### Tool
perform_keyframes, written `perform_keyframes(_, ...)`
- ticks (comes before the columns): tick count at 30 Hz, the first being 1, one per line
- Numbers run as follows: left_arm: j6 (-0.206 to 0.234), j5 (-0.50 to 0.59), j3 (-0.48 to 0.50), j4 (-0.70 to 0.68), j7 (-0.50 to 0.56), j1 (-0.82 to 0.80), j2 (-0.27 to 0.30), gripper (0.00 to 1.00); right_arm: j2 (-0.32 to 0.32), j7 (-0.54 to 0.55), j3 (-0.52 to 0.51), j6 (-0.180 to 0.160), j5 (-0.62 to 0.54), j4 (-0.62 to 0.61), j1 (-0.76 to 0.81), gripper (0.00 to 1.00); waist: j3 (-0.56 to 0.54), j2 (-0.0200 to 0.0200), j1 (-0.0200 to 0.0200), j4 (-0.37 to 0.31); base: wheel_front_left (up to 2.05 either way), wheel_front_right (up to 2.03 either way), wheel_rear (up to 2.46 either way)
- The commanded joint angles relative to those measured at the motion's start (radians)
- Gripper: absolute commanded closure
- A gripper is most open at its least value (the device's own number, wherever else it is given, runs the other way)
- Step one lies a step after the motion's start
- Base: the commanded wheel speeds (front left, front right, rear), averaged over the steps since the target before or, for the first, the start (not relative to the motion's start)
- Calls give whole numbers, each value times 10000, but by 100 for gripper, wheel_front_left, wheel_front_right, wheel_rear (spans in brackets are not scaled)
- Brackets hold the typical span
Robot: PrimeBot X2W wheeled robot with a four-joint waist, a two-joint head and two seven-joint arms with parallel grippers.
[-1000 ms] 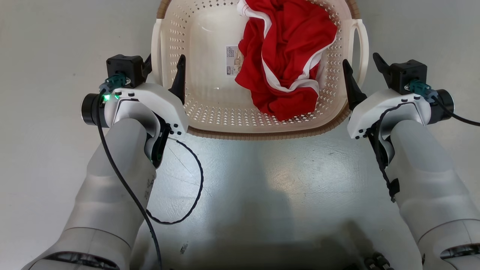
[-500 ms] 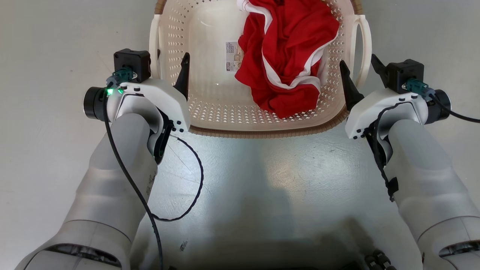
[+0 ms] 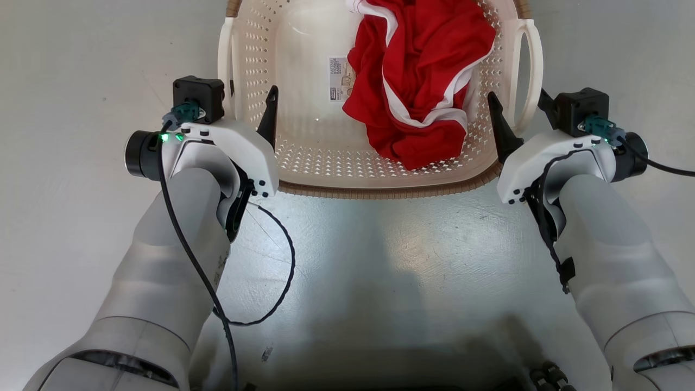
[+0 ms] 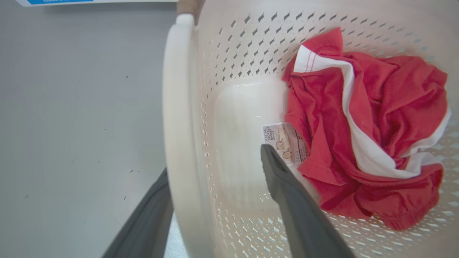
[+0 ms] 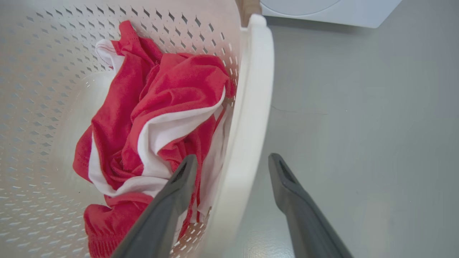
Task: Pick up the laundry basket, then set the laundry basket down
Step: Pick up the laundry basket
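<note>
Your left tool and right tool stand released, each straddling a handle of the laundry basket.

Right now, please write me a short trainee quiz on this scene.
1. True or false: the left gripper is shut on the basket's side.
2. What lies in the basket?
3. The right gripper has its fingers: A both inside the basket, B one inside, one outside, C both outside.
Key: 1 false, it is open astride the side; 2 a red and white cloth and a label; 3 B.
</note>
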Motion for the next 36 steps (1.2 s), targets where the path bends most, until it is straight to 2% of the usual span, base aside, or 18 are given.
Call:
perform_keyframes(1, 144, -62, 108, -51, -53, -5, 225, 0, 153, -109, 168, 62, 97, -9, 235, 0, -1, 0, 0, 4, 0, 0, 0)
perform_keyframes(26, 239, -145, -83, 127, -53, -90, 225, 0, 153, -109, 172, 62, 166, 22, 222, 0, -64, 0, 0, 44, 0, 0, 0)
perform_keyframes(27, 222, -161, -92, 147, -53, -90, 225, 21, 153, -109, 180, 62, 176, 32, 222, 5, -70, 0, 0, 49, 0, 0, 0)
perform_keyframes(28, 174, -207, -104, 189, -53, -89, 225, 56, 153, -109, 209, 62, 241, 62, 225, 100, -75, 0, 0, 60, 0, 0, 0)
perform_keyframes(29, 113, -268, -127, 250, -53, -94, 225, 100, 153, -109, 249, 62, 330, 110, 226, 100, -81, 0, 0, 66, 0, 0, 0)
perform_keyframes(36, 172, -513, -396, 277, -53, -206, 225, 100, 153, -109, 569, 62, 757, 330, 167, 100, -93, 0, 0, 88, 0, 0, 0)
